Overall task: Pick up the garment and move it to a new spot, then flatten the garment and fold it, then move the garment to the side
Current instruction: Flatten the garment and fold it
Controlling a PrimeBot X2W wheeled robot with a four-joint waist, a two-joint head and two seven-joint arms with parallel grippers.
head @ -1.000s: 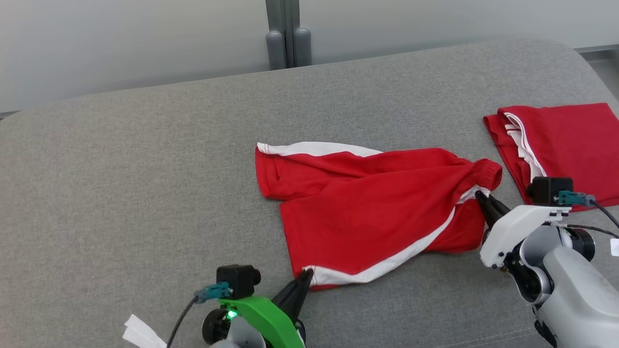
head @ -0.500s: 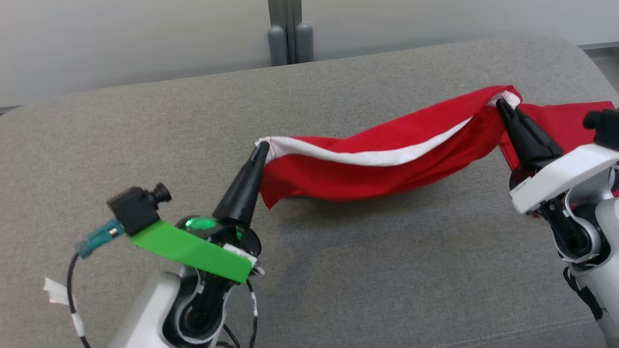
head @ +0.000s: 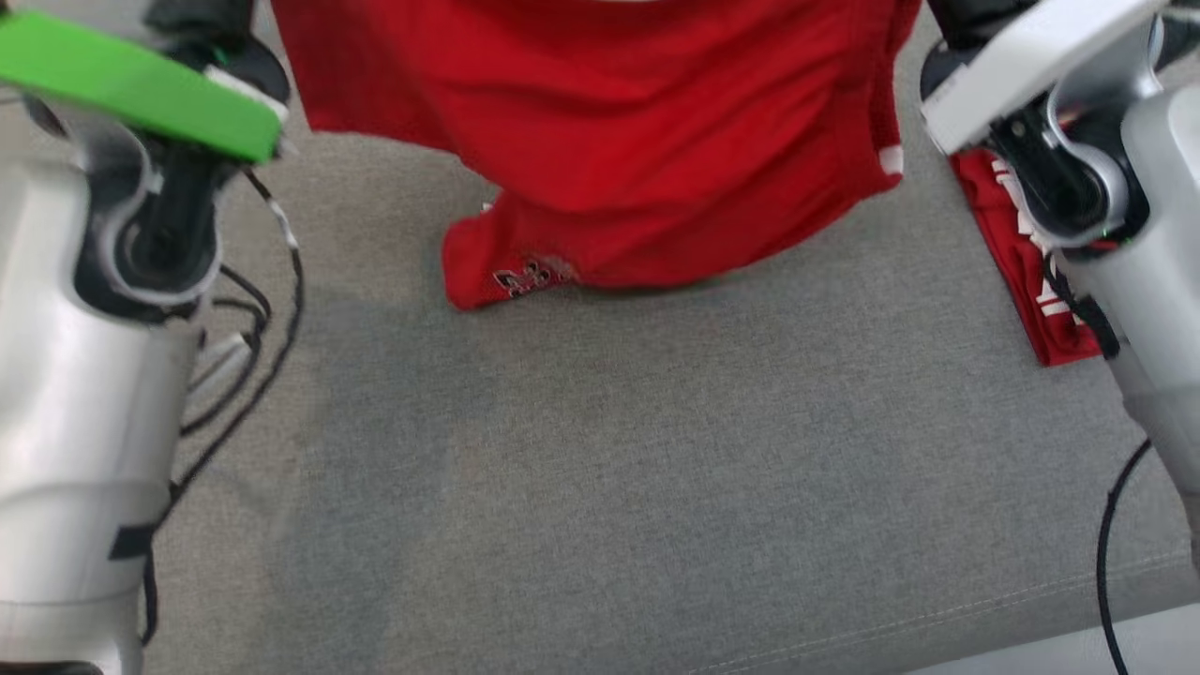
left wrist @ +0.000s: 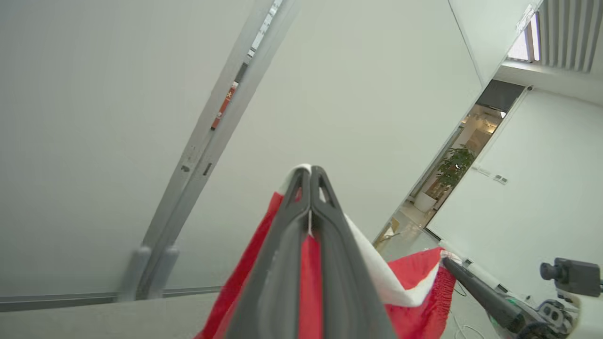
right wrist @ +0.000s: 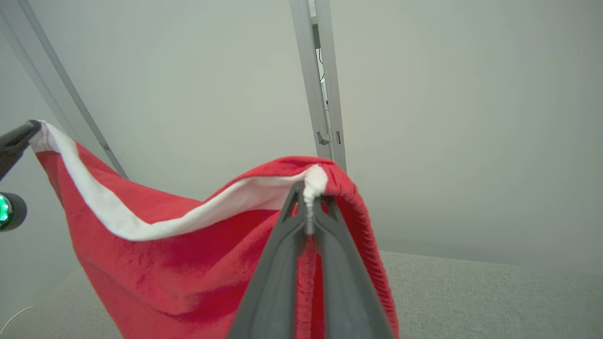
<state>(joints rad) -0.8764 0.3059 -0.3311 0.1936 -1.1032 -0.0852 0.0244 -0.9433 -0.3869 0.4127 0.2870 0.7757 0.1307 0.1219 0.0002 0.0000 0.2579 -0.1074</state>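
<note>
The red garment (head: pixel 609 112) with white trim hangs spread between my two raised arms, and its lower end with a printed mark touches the grey cushion (head: pixel 656 469). In the left wrist view my left gripper (left wrist: pixel 310 172) is shut on a white-trimmed corner of the garment (left wrist: pixel 414 278). My right gripper (right wrist: pixel 308 190) is shut on the opposite corner, and the cloth (right wrist: pixel 179 263) sags from it toward the left gripper's tip (right wrist: pixel 19 134). The right gripper (left wrist: pixel 447 263) also shows at the lower right of the left wrist view, pinching the cloth.
A second red garment (head: pixel 1022 253) lies on the cushion at the right, partly behind my right arm (head: pixel 1031 56). My left arm with its green bracket (head: pixel 141 84) and loose cables (head: pixel 253 328) stands at the left. A grey wall post (right wrist: pixel 320 94) rises behind.
Both grippers have lifted the garment from flat on the cushion to high in the air, stretched between them. The head camera has tilted down, so the whole view has shifted.
</note>
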